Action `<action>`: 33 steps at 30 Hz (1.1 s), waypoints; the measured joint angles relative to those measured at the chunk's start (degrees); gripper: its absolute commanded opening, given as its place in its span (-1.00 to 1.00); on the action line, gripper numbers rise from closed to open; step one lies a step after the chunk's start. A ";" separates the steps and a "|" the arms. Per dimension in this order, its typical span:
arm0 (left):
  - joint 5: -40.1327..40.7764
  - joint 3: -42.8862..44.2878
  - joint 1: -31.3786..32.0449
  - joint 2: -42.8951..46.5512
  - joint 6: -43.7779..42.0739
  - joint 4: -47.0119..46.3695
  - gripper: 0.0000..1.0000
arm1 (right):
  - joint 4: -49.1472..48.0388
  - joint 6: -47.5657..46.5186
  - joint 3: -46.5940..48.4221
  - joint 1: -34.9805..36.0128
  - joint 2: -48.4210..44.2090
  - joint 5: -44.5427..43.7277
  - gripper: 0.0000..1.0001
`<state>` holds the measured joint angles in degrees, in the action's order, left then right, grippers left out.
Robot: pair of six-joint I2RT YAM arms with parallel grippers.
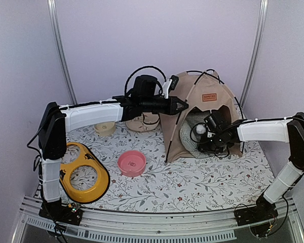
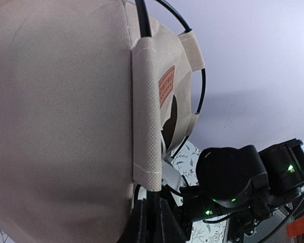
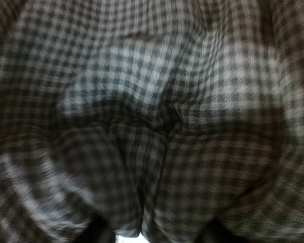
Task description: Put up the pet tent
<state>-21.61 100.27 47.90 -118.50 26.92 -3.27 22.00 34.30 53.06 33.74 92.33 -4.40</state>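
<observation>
So, the beige fabric pet tent (image 1: pixel 213 114) is standing near the far right corner of the floral-print table (image 1: pixel 192 187). My left gripper (image 1: pixel 183 105) is pinched onto its thin black pole (image 2: pixel 142 17). The right gripper (image 1: pixel 202 134) is buried in the doorway against the green-checked quilted cushion (image 3: pixel 152 101), and it's partly open, though I can't tell if it's closing.

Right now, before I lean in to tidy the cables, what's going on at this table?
Two robot arms are working on the pet tent, which stands upright at the back of the table. The left gripper pinches a black pole at the tent's left edge. The right gripper reaches into the opening, pressed close to the green-checked cushion inside; its jaws are partly open, though I can't tell if they're closing.
</observation>
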 measured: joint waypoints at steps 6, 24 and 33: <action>-3.76 2.36 -0.98 -0.79 -2.25 3.34 -1.00 | -0.57 -1.18 6.60 -2.29 -0.20 -1.77 -1.00; -12.44 3.80 -3.04 -0.98 -1.44 6.51 -1.00 | -13.03 -6.80 2.69 -7.52 1.70 -4.35 0.47; -8.09 2.58 -3.34 -0.11 1.27 5.46 -1.00 | -13.46 -7.26 -4.24 -7.61 -3.54 2.14 0.96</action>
<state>-29.69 102.85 44.56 -118.61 28.18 2.20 8.54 27.05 48.82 26.13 88.79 -2.26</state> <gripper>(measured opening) 0.048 0.960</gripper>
